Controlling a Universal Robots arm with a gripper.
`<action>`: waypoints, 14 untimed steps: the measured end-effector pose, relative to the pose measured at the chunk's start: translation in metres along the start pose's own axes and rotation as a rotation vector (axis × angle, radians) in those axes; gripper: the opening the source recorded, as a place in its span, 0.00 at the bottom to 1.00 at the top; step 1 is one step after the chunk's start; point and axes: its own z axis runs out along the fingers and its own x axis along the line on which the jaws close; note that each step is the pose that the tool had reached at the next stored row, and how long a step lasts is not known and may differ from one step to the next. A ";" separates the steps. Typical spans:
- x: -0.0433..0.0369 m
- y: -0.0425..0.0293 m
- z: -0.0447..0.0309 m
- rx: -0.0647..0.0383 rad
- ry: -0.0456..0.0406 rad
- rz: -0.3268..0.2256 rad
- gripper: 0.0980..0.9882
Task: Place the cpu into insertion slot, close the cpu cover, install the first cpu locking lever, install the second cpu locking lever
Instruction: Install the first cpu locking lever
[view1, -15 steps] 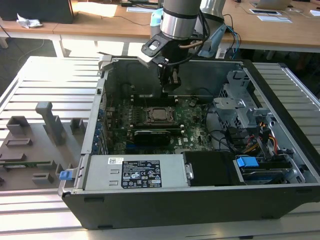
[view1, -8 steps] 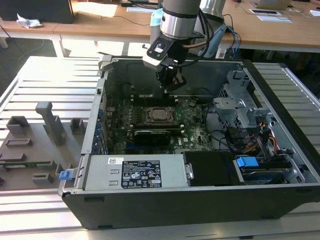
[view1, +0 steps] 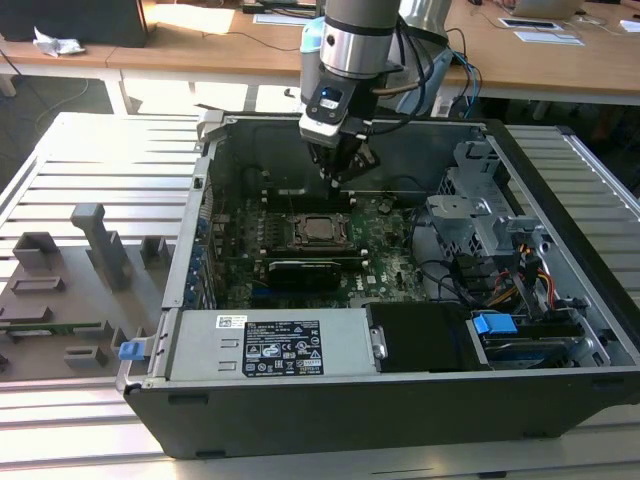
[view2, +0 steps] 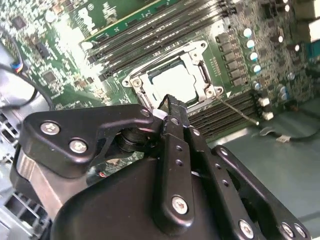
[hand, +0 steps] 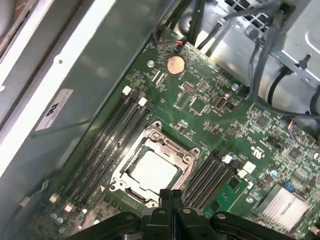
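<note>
The end effector (view1: 340, 178) hangs inside the open computer case (view1: 200, 250), low over the motherboard (view1: 385, 250) and just beyond the insertion slot (view1: 296, 243) toward the case's far wall. In both wrist views its black fingertips are pressed together with nothing between them, so it is clenched and empty, poised above the edge of the socket without clearly touching it.

The cpu (hand: 152, 169) sits flat in the insertion slot (hand: 119, 183), its pale silvery top facing up. The cpu cover (hand: 172, 145) lies down around it, framing the chip through its window. In the second wrist view the cpu (view2: 172, 82) appears just past the fingertips (view2: 170, 102), and a thin silvery rod (view2: 236, 110) runs out from a corner of the cpu cover (view2: 197, 62) across the black memory slots (view2: 227, 112); whether it is latched I cannot tell.

A round coin battery (hand: 174, 64) sits on the board well apart from the socket. The case rests on a slatted surface (view1: 90, 150).
</note>
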 end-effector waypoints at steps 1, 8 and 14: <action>0.0000 0.0000 0.0000 -0.001 -0.0017 -0.019 0.01; 0.0000 0.0000 0.0000 -0.007 -0.0207 -0.227 0.01; 0.0000 0.0000 0.0001 -0.012 -0.0340 -0.373 0.01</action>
